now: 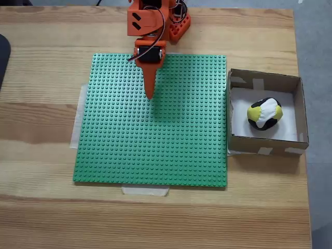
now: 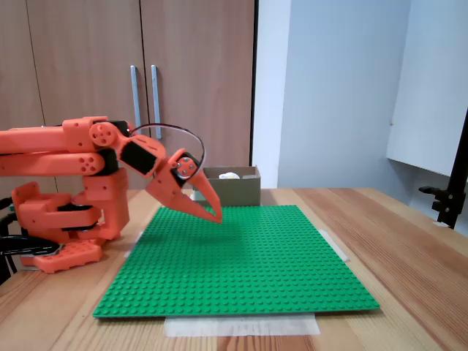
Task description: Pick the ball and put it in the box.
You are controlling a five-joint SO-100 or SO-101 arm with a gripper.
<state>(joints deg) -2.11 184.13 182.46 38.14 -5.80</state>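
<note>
Ball: the ball (image 1: 265, 113) lies on the white floor of the box (image 1: 264, 145), at the right of the fixed view from above; white, yellow and black patches show there.
Same ball from the side: in the low fixed view only a pale top (image 2: 229, 175) peeks over the box's brown wall (image 2: 238, 191), centre of frame.
Side view adds: wooden cabinet doors (image 2: 88, 88) behind me, and my arm folded low at the left.
Top view adds: the box's taped corners and the whole green baseplate (image 1: 155, 145) on the wooden surface (image 1: 41, 119).
My end effector: my end effector (image 1: 150, 95) has its fingers pressed together into one point, holding nothing, raised above the baseplate (image 2: 248, 256) in the upper middle of the top view.
</note>
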